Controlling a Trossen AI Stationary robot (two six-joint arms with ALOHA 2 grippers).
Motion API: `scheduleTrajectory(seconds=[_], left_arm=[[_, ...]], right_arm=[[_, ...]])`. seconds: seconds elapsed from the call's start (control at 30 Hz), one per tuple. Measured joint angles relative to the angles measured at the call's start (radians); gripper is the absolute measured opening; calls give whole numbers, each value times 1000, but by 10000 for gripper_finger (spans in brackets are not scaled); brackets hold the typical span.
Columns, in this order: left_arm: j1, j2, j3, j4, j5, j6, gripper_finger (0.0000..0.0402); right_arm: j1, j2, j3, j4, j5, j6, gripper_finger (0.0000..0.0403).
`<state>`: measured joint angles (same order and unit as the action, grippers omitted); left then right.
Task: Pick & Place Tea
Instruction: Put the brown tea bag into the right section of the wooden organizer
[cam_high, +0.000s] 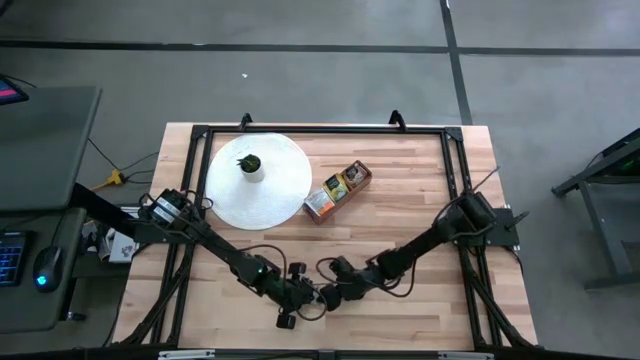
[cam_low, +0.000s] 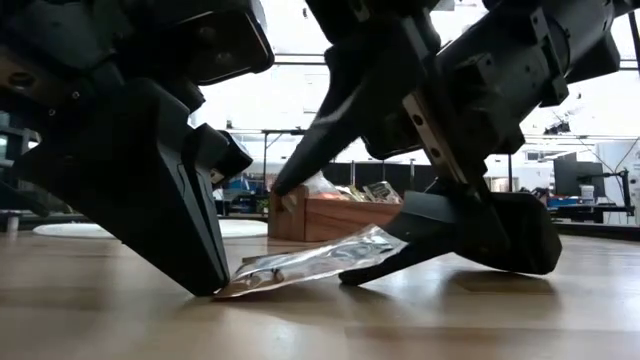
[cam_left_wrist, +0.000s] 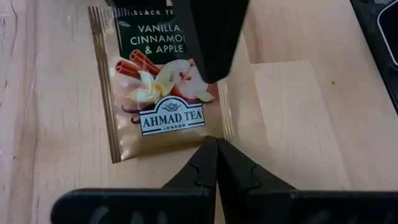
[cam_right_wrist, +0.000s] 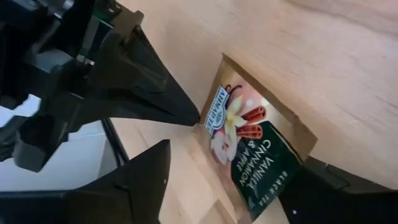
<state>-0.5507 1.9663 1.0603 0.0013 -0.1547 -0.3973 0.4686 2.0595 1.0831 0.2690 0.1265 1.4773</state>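
Observation:
One brownish tea sachet (cam_left_wrist: 161, 99), printed with vanilla and cinnamon, lies near the table's near edge between both grippers. Its low end rests on the wood (cam_low: 235, 288) and its other end is raised. My left gripper (cam_left_wrist: 216, 144) is shut, with its tip at the sachet's low edge. My right gripper (cam_low: 312, 235) is open, with one finger (cam_low: 420, 255) beneath the raised end and the other finger (cam_low: 300, 170) above it, apart from the foil. More sachets stand in the wooden box (cam_high: 338, 190). My left gripper meets the sachet's low short edge (cam_left_wrist: 208, 137) with its shut fingertips, slanting down from above, its tip on the table (cam_low: 215, 290). My right gripper has its lower finger (cam_right_wrist: 323, 186) under the sachet's dark-printed end (cam_right_wrist: 267, 174), coming nearly level. That end lies tilted on the finger.
The long brown box (cam_low: 330, 215) stands behind the grippers toward the table's far side. The white round disc (cam_high: 275, 185) with a small dark-topped knob (cam_high: 250, 163) lies at the far left. A dark frame (cam_high: 200, 160) runs round the table. Bare wood lies to the right.

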Motion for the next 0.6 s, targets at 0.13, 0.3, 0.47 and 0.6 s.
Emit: scheduleTrajectory(seconds=[0.13, 0.3, 0.47, 0.6], left_arm=[[0, 0, 0, 2, 1, 0, 0], [1, 0, -1, 3, 10, -1, 0], [1, 0, -1, 4, 12, -1, 0], [2, 0, -1, 2, 26, -1, 0]], right_arm=[[0, 1, 1, -22, -8, -20, 199], [0, 1, -1, -32, -33, -49, 97], [1, -5, -3, -41, -45, -123, 10], [-3, -20, -4, -86, -89, -176, 4]])
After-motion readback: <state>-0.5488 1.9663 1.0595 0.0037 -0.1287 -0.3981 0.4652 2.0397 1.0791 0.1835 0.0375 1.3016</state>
